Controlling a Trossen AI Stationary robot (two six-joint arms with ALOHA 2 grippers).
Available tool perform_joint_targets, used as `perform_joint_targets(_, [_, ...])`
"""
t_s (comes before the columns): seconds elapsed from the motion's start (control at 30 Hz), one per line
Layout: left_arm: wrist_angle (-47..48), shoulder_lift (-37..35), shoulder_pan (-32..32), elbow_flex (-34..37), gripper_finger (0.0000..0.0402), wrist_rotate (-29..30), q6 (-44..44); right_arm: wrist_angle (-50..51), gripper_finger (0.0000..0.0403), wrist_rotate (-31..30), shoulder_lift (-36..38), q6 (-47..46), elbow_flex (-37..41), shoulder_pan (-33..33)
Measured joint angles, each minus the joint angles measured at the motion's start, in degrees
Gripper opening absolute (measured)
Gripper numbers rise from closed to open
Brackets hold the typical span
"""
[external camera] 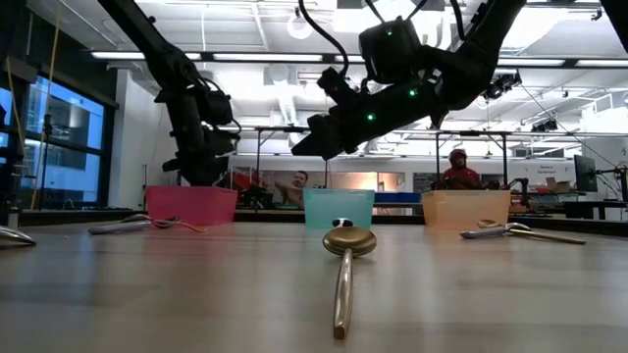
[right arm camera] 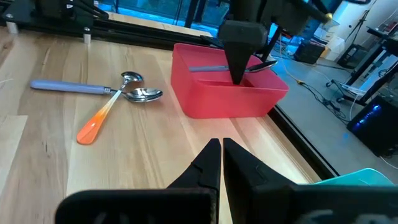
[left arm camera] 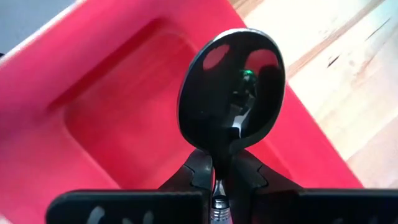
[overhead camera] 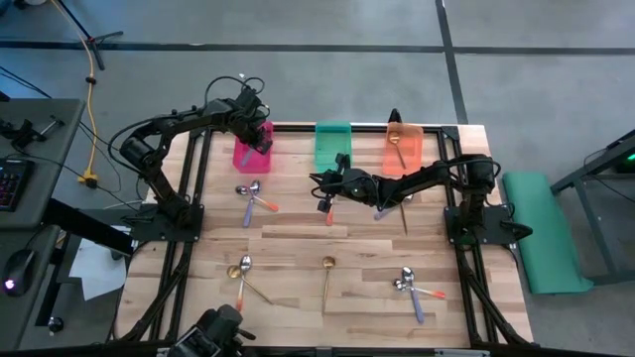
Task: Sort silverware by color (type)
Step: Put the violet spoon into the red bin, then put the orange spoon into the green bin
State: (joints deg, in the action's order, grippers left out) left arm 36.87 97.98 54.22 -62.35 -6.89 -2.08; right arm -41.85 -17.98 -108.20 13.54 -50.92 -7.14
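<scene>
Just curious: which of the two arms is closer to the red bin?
The left. Its gripper hangs right over the red bin, holding a spoon; the right gripper sits farther off, near mid-table.

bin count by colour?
red bin: 1
teal bin: 1
orange bin: 1
Total: 3
</scene>
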Motion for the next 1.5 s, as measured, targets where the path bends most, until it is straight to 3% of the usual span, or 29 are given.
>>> perform_joint_targets(0.43, [-1.34, 2.71, -0.42, 0.06, 0.0013, 2.3, -0.54, 0.0, 0.0, -0.02, 0.0, 0.14, 0.0, -0.76])
perform_joint_targets(0.77, [-3.66, 2.47, -1.1, 0.05, 0.0064, 2.67, -4.39, 0.0, 0.0, -0.02, 0.0, 0.46, 0.0, -0.87])
perform_joint_targets(0.9, [-4.14, 0.44, -2.18, 0.04, 0.006, 7.71, -5.19, 0.0, 0.0, -0.02, 0.0, 0.78, 0.0, -0.92])
perform_joint_targets(1.0, [-4.3, -2.62, -3.01, 0.04, 0.0041, 10.77, -5.69, 0.1, 0.0, -0.02, 0.14, 2.05, 0.0, -0.92])
perform_joint_targets(1.2, [-9.8, -13.07, -4.28, 3.57, 0.0004, 10.3, -5.15, 3.21, 0.0, 1.44, 4.04, 2.92, 0.09, -0.66])
perform_joint_targets(1.4, [-25.47, -28.44, -8.86, 17.43, 0.0002, 7.17, -4.16, -6.85, 0.0, 12.77, 4.7, 2.05, 5.81, -1.58])
perform_joint_targets(1.5, [-34.69, -36.03, -12.76, 25.69, 0.0001, 5.59, -4.02, -12.65, 0.0, 13.06, 4.83, 0.71, 10.11, -1.89])
